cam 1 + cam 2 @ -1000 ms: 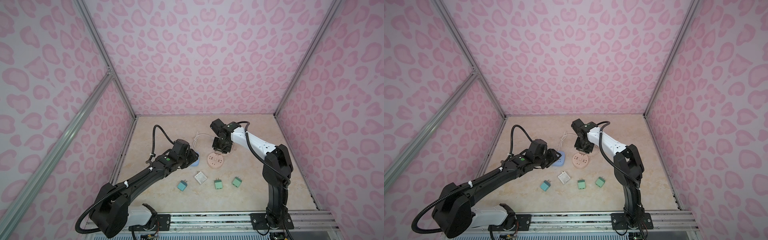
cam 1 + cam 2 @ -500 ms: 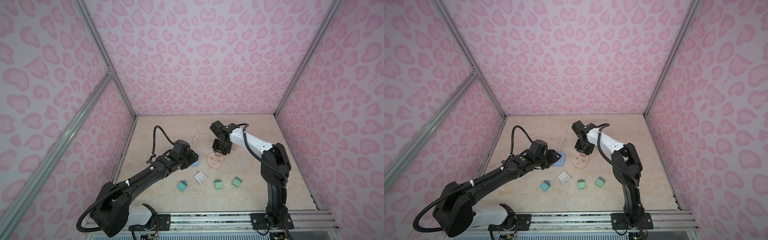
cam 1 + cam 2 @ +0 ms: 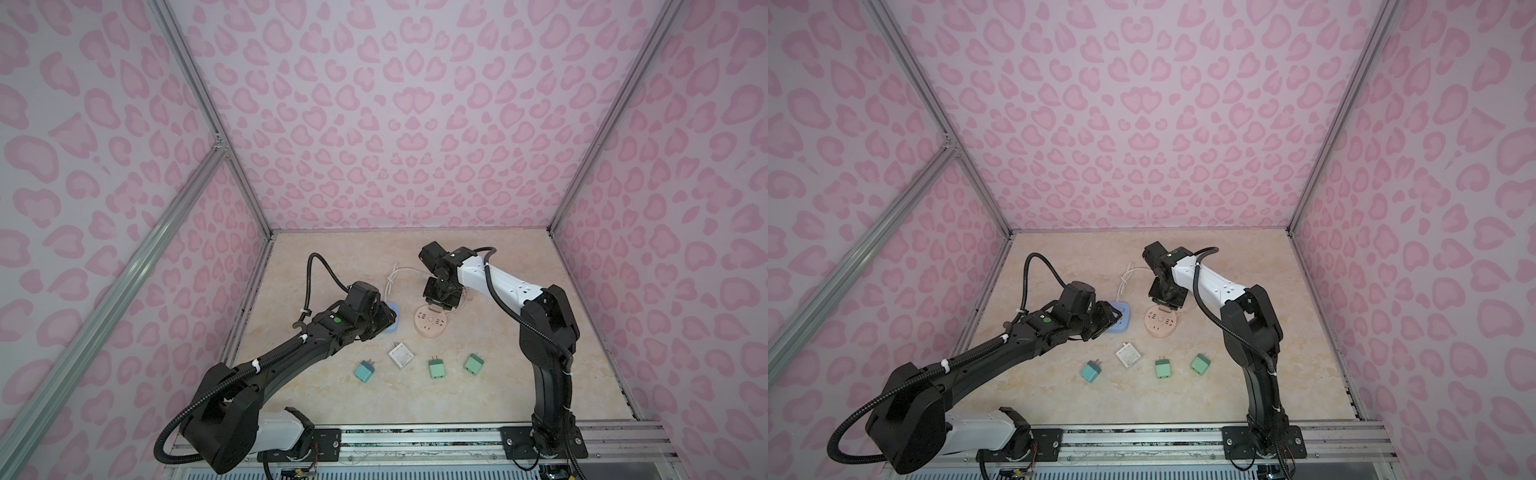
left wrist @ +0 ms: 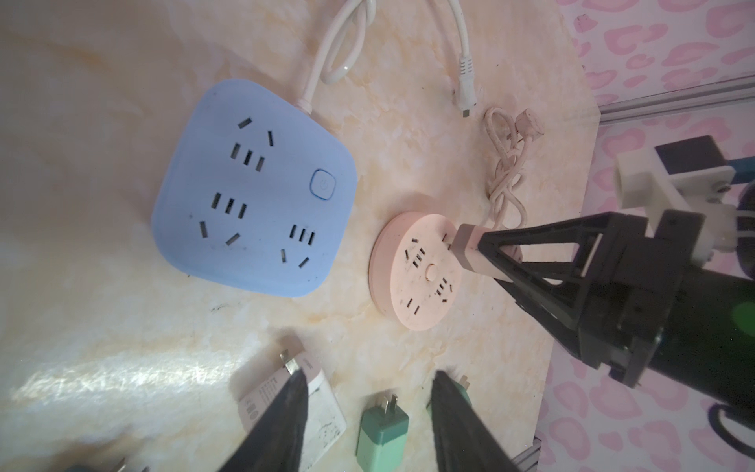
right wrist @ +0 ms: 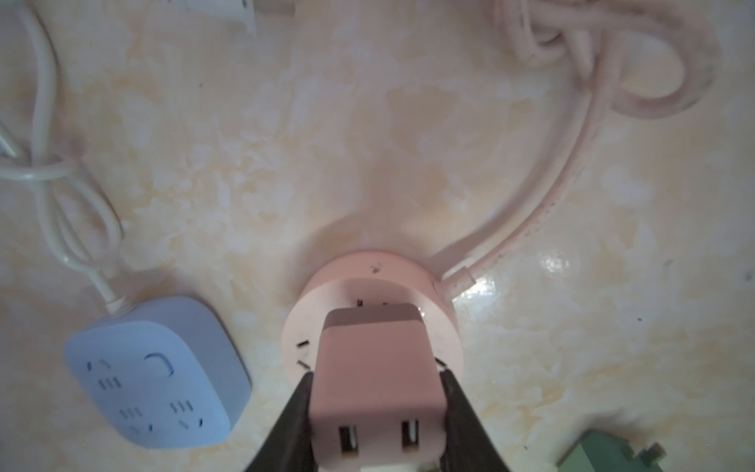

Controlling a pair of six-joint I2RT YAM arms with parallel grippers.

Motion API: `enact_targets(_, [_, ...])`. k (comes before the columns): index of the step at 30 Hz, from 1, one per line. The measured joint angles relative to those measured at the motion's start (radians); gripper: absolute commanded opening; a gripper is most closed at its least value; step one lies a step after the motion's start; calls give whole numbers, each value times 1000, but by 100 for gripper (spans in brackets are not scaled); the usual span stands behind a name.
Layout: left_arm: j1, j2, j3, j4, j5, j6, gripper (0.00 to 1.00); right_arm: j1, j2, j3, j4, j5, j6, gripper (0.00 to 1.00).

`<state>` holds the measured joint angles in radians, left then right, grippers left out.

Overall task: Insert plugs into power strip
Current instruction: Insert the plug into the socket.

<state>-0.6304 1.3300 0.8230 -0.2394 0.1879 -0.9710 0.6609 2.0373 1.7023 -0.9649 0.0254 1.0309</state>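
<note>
the bench (image 3: 478, 399) is a smooth marbled slab with walls on three sides and a rail along the front. most of the bare room lies toward the right wall and the far corners. the middle is crowded.

the blue square power strip (image 4: 253, 192) and the round pink power strip (image 4: 412, 286) lie flat just beside each other, with their knotted cords trailing toward the far wall. both look light and hard-shelled, and nothing seems to pin them down, so a skewed push would likely slide them.

the white square plug (image 3: 401, 355) lies flat and low, so it probably has to be taken by its thin edges. the two mint plugs (image 3: 436, 368) (image 3: 473, 364) and the teal plug (image 3: 364, 370) are stiff little blocks lying near it in a row, well apart from one another. their smooth flat sides are best pinched across, keeping clear of the prongs.

the pinkish-tan plug (image 5: 374, 339) is pinched across its flat sides by the right tool (image 5: 376, 376), over the far rim of the pink strip. its prongs seem to be at the slots, though how deep they sit is hidden.

the left tool (image 4: 369, 376) hangs spread and empty above the loose plugs.
</note>
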Motion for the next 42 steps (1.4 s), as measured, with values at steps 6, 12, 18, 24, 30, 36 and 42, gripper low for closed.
enact_targets(6, [2,-1,-2,-1,-3,3,51,0,-8,-21,25,0,8,0])
enact_targets(12, [3,-1,-2,0,-4,3,51,8,30,29,-2,32,7,0])
enact_targets(18, [5,0,-15,5,-4,5,51,39,131,170,-87,113,-33,0])
enact_targets(24, [6,-2,-31,6,-3,5,51,95,86,86,-48,172,-40,0])
enact_targets(30, [6,-6,-35,6,-5,12,51,107,2,-70,81,179,-12,0])
enact_targets(36, [6,-3,-56,10,-7,13,51,146,-69,-221,244,269,3,0])
enact_targets(42, [6,0,-70,19,-14,11,50,222,-116,-300,309,377,26,0])
